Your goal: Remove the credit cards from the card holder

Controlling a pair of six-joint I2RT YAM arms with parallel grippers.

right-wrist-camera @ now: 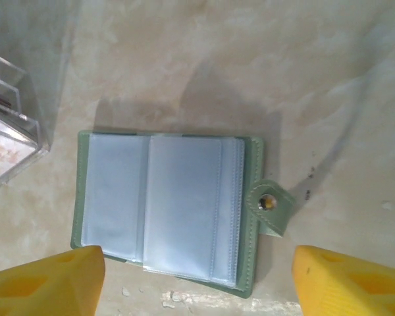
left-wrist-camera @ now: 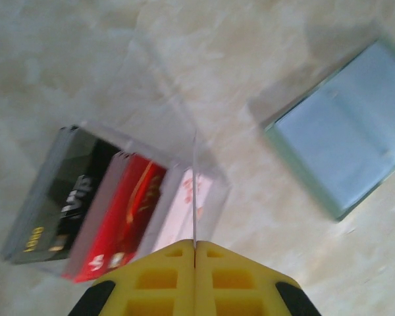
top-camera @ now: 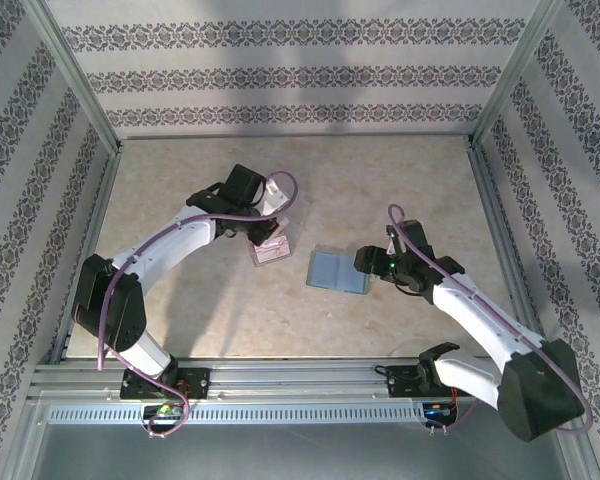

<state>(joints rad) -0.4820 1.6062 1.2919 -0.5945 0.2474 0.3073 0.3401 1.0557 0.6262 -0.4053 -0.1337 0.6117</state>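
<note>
on the desk (top-camera: 400, 190) your card holder (right-wrist-camera: 164, 210) lies opened flat. its clear sleeves look empty from the right wrist view, so i'd judge the emptying is at or near its end. the right pincer (right-wrist-camera: 196, 251) hangs over the holder with its jaws spread wide, one tip toward each end, gripping nothing.

just left of the holder, not touching it, stands the clear tray (left-wrist-camera: 217, 181). the left pincer (left-wrist-camera: 194, 247) is over the tray with its tips pressed together. upright in the tray's slots are a dark card (left-wrist-camera: 66, 191), a red card (left-wrist-camera: 122, 217) and a pale pinkish card (left-wrist-camera: 181, 217).

if you drop and close the right pincer from here, you'd likely catch a soft panel or the snap tab (right-wrist-camera: 271, 205) and drag the holder.

a thin pale sliver (left-wrist-camera: 194, 191) runs up from between the left tips. i can't tell whether it's a card seen edge-on or a tray divider. if it's a card, releasing it off-slot could tip it onto the desk.
</note>
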